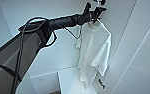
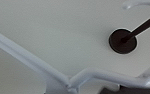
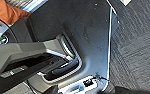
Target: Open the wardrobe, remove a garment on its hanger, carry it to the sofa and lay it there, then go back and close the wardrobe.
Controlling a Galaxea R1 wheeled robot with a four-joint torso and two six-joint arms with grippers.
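Left claw (image 1: 97,11) above garment (image 1: 94,53).

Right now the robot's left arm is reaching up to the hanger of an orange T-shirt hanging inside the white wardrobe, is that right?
Not quite: the T-shirt is white, not orange. The head view shows it hanging limp inside the white wardrobe, with the left arm's tool up at the hanger at its shoulders. The rest of what you said holds.
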